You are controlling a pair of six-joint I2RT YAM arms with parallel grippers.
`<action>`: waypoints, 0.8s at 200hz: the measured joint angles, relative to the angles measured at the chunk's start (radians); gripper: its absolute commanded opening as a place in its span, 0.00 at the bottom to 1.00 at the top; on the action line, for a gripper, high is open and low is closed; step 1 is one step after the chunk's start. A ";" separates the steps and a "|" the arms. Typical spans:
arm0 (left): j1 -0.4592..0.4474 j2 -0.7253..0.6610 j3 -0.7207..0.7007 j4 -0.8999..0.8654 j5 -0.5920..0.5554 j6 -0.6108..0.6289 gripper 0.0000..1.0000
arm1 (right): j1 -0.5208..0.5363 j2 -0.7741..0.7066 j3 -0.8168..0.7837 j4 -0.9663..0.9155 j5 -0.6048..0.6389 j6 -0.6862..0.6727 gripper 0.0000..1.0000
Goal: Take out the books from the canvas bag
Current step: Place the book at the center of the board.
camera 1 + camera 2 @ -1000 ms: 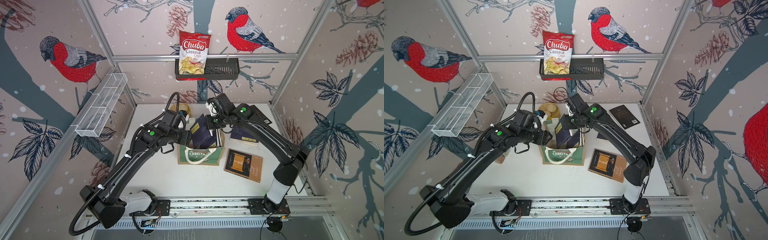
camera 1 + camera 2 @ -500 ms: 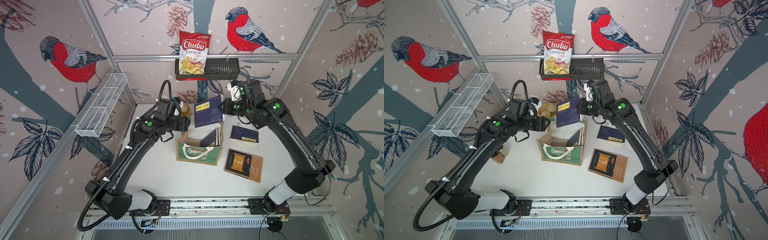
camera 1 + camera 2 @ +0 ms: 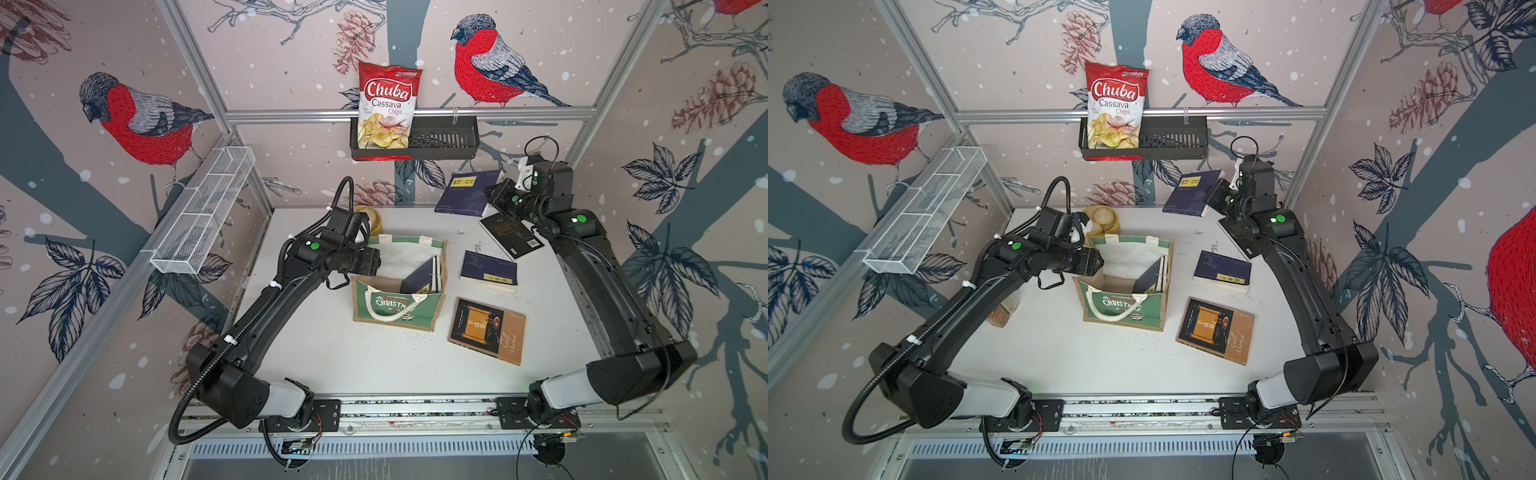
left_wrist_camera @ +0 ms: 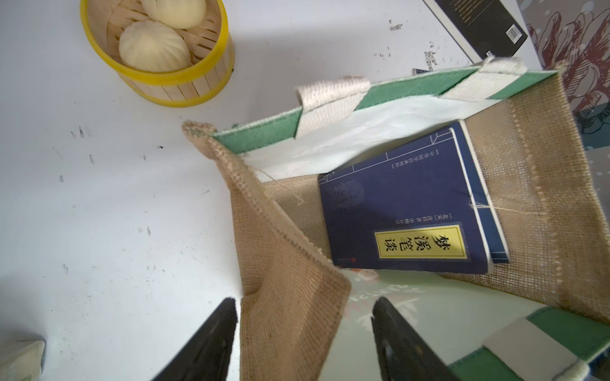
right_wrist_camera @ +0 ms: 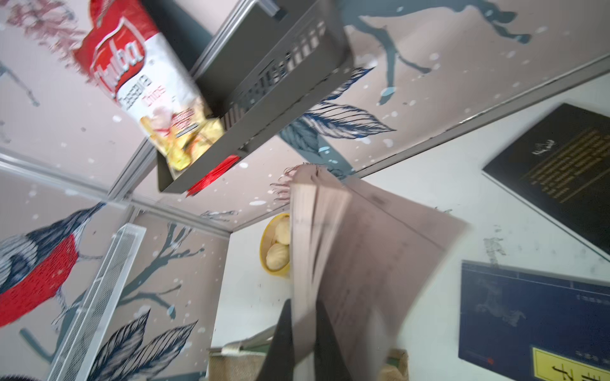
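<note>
Aloft, navy book (image 3: 465, 193) clamped in right claw (image 5: 304, 306), away from canvas bag (image 3: 395, 309).

The canvas bag (image 3: 390, 309) (image 3: 1121, 307) stands upright mid-table with its mouth open: a boxy tan jute tote with green panels (the front one reads "Christmas"), white rope handles and white lining. Inside, a navy paperback (image 3: 417, 279) (image 4: 406, 211) leans against a side wall, yellow title label showing, with a second navy cover (image 4: 491, 232) just behind it. Three books lie flat beside the bag, apart from one another: a navy book (image 3: 488, 268) (image 3: 1223, 268), a black book (image 3: 511, 235) (image 4: 478, 23) with a barcode farther back, and a brown-black book (image 3: 488, 330) (image 3: 1217, 330) with an orange scroll. Another navy volume (image 3: 465, 193) (image 3: 1190, 193) hangs tilted near the back wall, clamped at one edge in the right gripper (image 3: 490, 197) (image 5: 303, 310).
</note>
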 measured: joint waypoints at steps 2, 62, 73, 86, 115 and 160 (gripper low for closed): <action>0.000 0.002 -0.001 0.000 0.001 0.000 0.66 | -0.003 0.000 -0.007 0.006 0.003 0.001 0.00; 0.000 0.063 0.032 -0.066 0.025 0.000 0.64 | 0.038 0.132 -0.049 0.196 0.163 0.016 0.00; 0.000 0.069 0.050 -0.074 0.026 -0.001 0.64 | 0.041 0.177 0.011 0.201 0.187 0.017 0.00; 0.000 0.071 0.062 -0.077 0.027 -0.001 0.64 | 0.049 0.204 0.042 0.212 0.226 0.016 0.00; 0.000 0.071 0.065 -0.096 0.034 -0.002 0.64 | 0.135 0.156 -0.070 0.280 0.299 0.018 0.00; 0.000 0.068 0.056 -0.102 0.045 0.000 0.64 | 0.264 -0.043 -0.363 0.400 0.415 0.076 0.00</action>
